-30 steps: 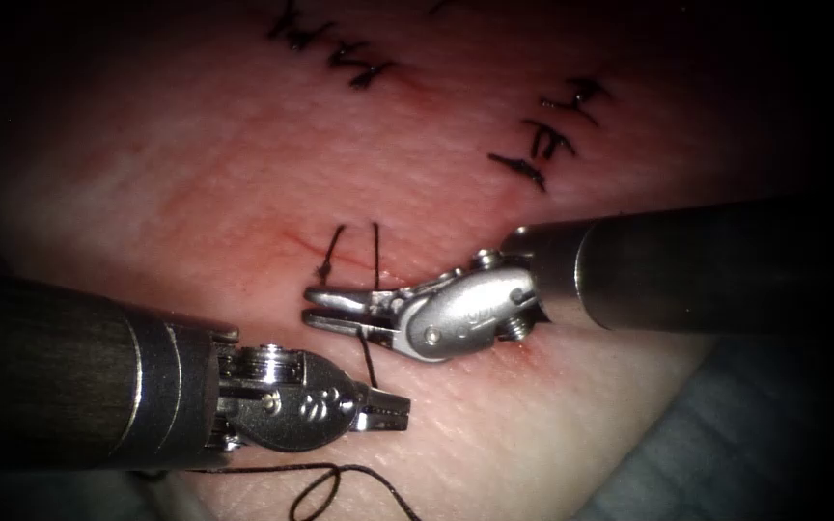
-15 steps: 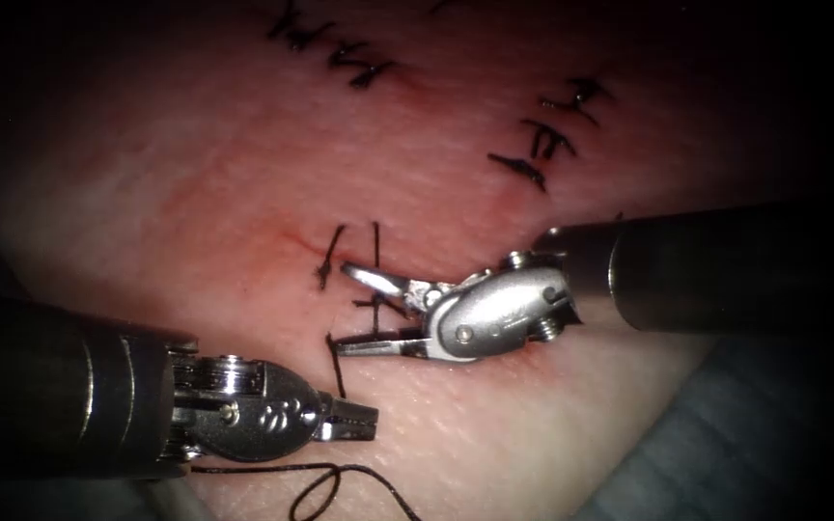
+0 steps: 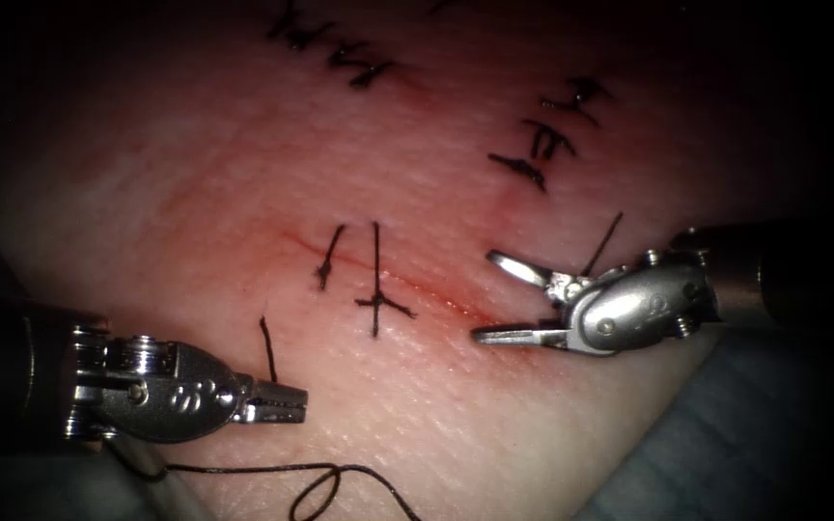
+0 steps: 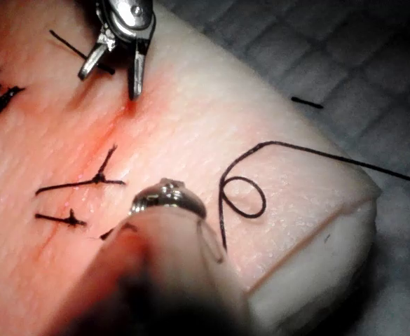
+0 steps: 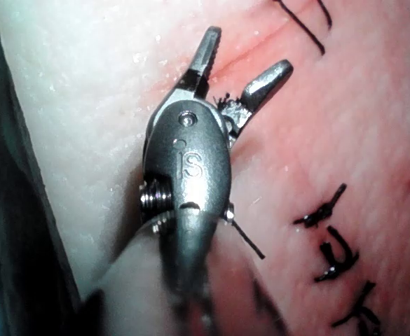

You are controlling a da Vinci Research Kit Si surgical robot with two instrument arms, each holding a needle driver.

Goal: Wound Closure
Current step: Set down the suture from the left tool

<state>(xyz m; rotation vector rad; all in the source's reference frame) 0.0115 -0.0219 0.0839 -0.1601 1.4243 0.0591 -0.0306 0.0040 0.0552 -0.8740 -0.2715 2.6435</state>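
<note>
On the tissue (image 3: pixel 195 193), the newest knotted stitch (image 3: pixel 376 302) crosses the red cut (image 3: pixel 436 294), with another stitch (image 3: pixel 328 256) to its left. My left tool (image 3: pixel 282 403) sits low on the left side, its jaws shut on a short cut piece of thread (image 3: pixel 265 342) that stands up from them, apart from the knot. To the right of the knot, my right tool (image 3: pixel 486 296) (image 5: pixel 245 59) has its jaws wide open and holds nothing. A short thread end (image 3: pixel 600 246) lies beside its wrist. The left wrist view also shows the right tool (image 4: pixel 110 82) open over the cut.
Finished stitches (image 3: pixel 542 145) run in a separate row farther back, and more (image 3: pixel 340 53) sit near the top. A long thread with a loop (image 3: pixel 325 487) (image 4: pixel 243 196) lies at the tissue's near edge. A thread scrap (image 4: pixel 306 103) rests on the cloth beside the tissue.
The right tool's jaws, nearly shut across the thread at the knot, opened and drew back right. The thread to the left tool is severed, and that tool moved left with the cut piece.
</note>
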